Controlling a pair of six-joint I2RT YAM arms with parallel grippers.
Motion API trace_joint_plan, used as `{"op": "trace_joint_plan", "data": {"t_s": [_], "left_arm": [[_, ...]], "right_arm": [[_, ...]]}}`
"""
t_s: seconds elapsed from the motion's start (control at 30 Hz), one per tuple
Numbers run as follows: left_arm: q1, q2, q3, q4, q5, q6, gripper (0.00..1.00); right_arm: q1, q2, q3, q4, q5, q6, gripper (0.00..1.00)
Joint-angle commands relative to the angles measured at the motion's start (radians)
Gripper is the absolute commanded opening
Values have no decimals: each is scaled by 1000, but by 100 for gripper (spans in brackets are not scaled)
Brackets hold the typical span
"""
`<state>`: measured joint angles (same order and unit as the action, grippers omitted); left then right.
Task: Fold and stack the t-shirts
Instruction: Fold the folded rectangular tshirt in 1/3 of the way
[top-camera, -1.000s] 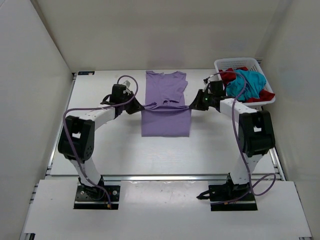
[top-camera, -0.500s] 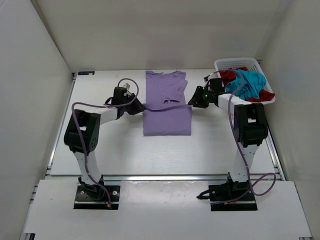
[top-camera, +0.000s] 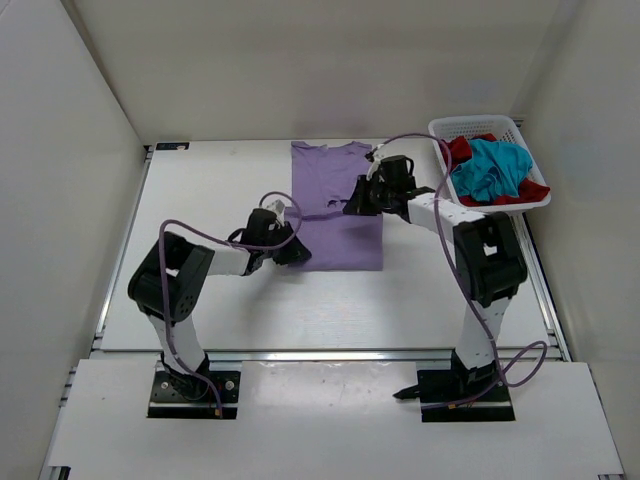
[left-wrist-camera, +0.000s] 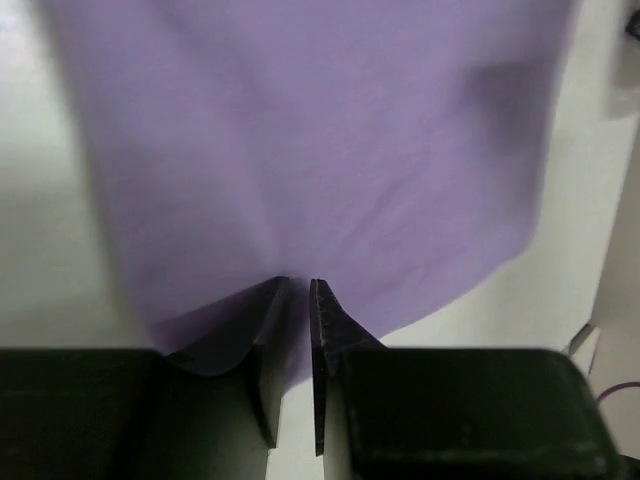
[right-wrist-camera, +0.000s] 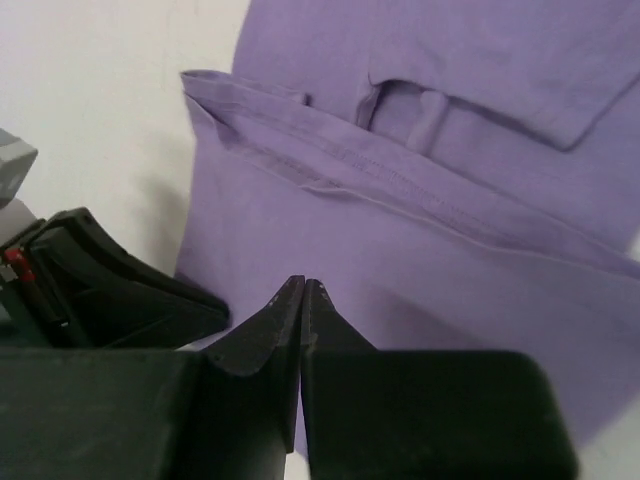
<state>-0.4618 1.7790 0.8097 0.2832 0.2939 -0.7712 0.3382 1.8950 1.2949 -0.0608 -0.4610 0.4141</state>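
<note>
The lavender t-shirt (top-camera: 335, 190) lay flat on the table (top-camera: 200, 300), at its far middle, with a folded edge crossing its width; the left gripper (top-camera: 293, 252) sat at the shirt's near left corner, its fingers a narrow slit apart at the cloth's edge, and whether they pinched the fabric could not be told; the right gripper (top-camera: 353, 205) was closed, fingertips pressed together, over the shirt's right side near the fold; the teal t-shirt (top-camera: 493, 168) and the red t-shirt (top-camera: 456, 152) lay heaped in the white basket (top-camera: 478, 124) at the far right corner.
</note>
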Motion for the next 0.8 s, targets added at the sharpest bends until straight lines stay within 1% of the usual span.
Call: {"op": "trace_joint_plan", "data": {"t_s": [0.0, 0.07, 0.2, 0.3, 0.4, 0.47, 0.5, 0.53, 0.57, 0.6, 0.63, 0.67, 0.7, 0.73, 0.77], "left_arm": [[8, -35, -61, 34, -2, -8, 25], [3, -47, -93, 39, 1, -10, 26], [-12, -98, -168, 63, 7, -10, 26], [-18, -170, -227, 62, 13, -7, 25], [-25, -271, -251, 12, -21, 22, 25], [-21, -341, -257, -29, -48, 36, 28], [-8, -386, -260, -54, -71, 44, 28], [14, -421, -270, -82, -78, 47, 31], [23, -432, -273, -93, -91, 55, 34], [43, -441, -276, -116, -96, 62, 37], [66, -434, -283, -134, -90, 69, 38], [77, -425, -287, -142, -73, 79, 38], [104, -409, -293, -154, -49, 84, 40], [123, -388, -302, -147, -38, 87, 41], [127, -377, -316, -132, -15, 85, 45]], "right_arm": [[15, 99, 64, 12, -27, -9, 0], [36, 139, 107, 4, -28, -14, 0], [10, 246, 165, 4, -24, 6, 0], [-11, 269, 188, 32, -56, 34, 0], [-15, 247, 152, 52, -67, 49, 0], [-13, 207, 114, 49, -74, 45, 0], [-8, 163, 72, 88, -71, 52, 0], [-10, 110, 38, 119, -71, 73, 1], [-7, 83, -27, 148, -74, 84, 3], [-7, 26, -101, 198, -71, 115, 10], [-11, -34, -138, 238, -53, 146, 19], [-8, -63, -213, 254, -48, 153, 22], [-16, -123, -292, 281, -35, 164, 29], [-18, -182, -330, 298, -6, 173, 35], [-24, -236, -403, 317, 1, 178, 37]]}}
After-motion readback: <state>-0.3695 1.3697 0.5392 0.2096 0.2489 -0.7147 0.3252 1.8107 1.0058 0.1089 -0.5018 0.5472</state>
